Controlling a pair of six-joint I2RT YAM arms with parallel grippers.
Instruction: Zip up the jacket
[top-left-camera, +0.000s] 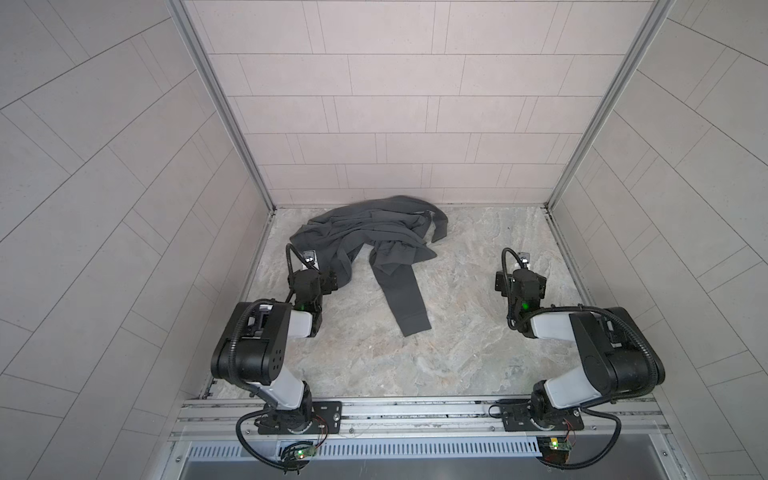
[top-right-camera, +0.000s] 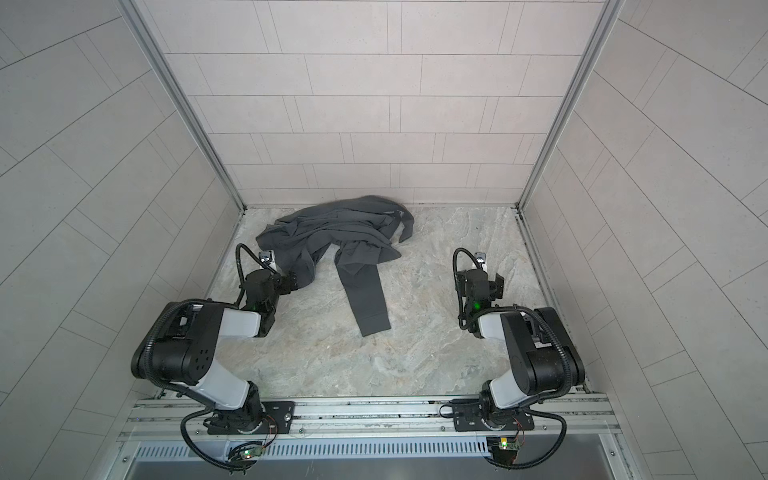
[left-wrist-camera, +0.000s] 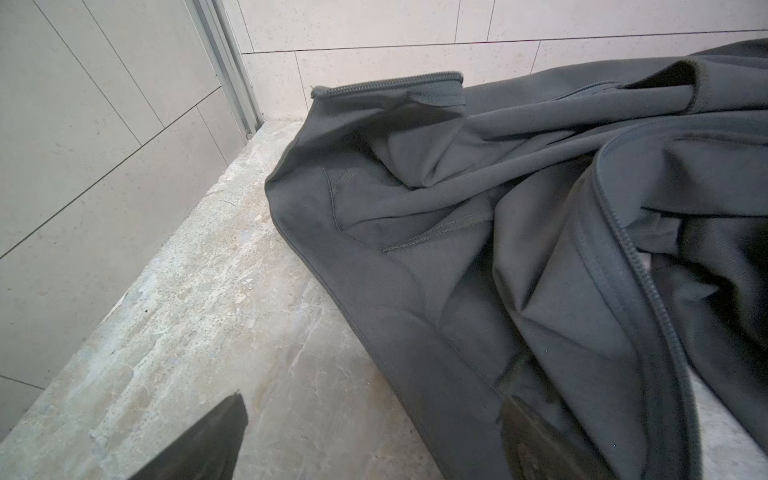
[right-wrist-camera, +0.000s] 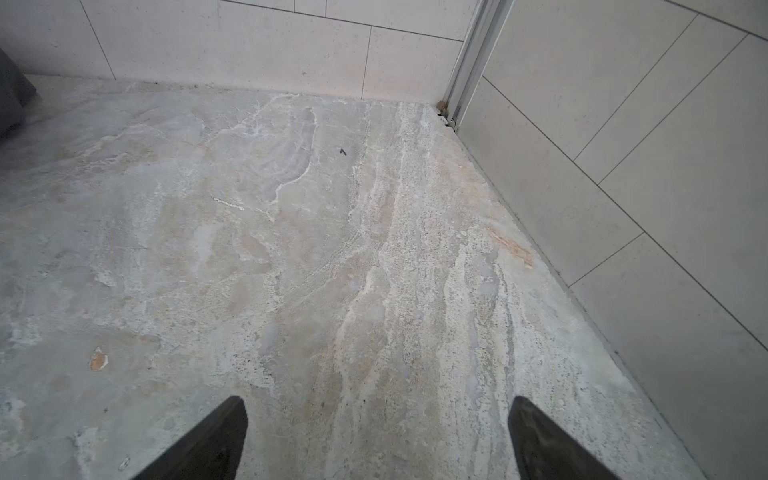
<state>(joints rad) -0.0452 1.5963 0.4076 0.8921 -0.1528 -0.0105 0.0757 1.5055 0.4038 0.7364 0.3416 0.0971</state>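
Note:
The jacket is a dark grey crumpled heap at the back left of the table in both top views. One sleeve stretches toward the front. In the left wrist view the jacket fills the frame's right side, and a zipper edge with its teeth showing runs along a fold. My left gripper is open at the heap's near left edge. One finger is over the fabric, the other over bare table. My right gripper is open over bare table, far right of the jacket.
The stone-patterned table is boxed in by tiled walls on three sides. Metal posts stand at the back corners. A metal rail carrying both arm bases runs along the front edge.

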